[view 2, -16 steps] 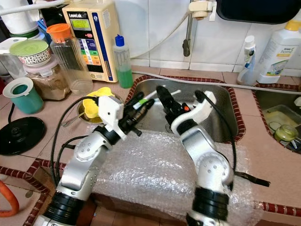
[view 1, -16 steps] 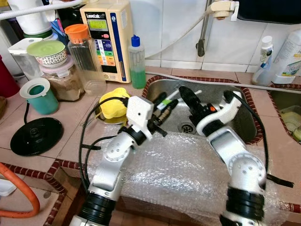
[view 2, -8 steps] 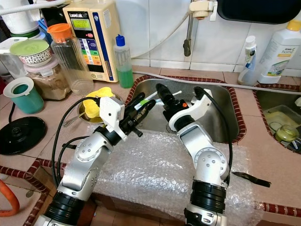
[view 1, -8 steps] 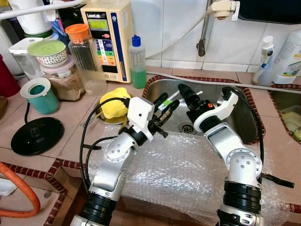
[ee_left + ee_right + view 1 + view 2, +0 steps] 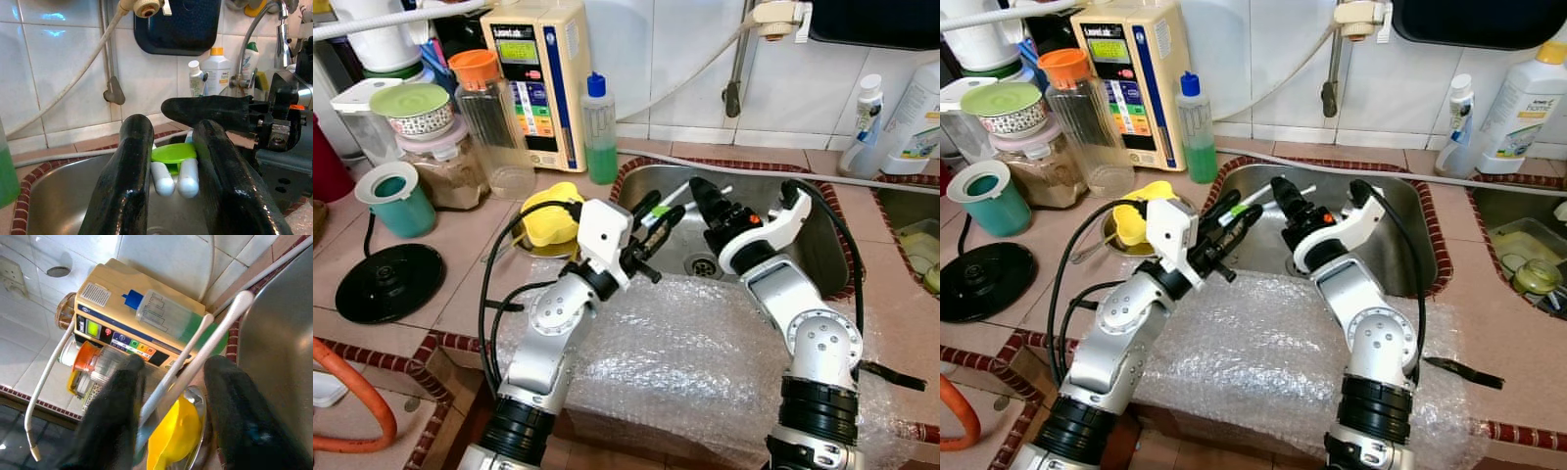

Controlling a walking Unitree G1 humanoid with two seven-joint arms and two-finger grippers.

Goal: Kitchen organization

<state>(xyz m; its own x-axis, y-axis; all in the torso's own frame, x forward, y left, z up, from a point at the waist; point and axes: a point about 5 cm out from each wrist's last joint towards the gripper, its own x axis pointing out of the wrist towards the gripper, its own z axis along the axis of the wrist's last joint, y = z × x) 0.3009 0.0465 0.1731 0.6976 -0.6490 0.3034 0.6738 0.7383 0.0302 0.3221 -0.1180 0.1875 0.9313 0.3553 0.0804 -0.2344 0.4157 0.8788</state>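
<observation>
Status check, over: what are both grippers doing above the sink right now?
Left gripper shut on white-handled utensils over the sink. Right gripper open, fingers straddling the white handles. Bubble wrap covers the near counter edge.

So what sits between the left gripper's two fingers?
In the left wrist view, the left gripper holds two white utensil handles with a green piece between its fingers.

bright even light, tile glare, near tool fingers blurred.

Both silver arms bent inward, wrists nearly meeting; left gripper [image 5: 656,217] clamped, something white and green between its fingers [image 5: 124,196]; right gripper [image 5: 707,201] parted.
</observation>
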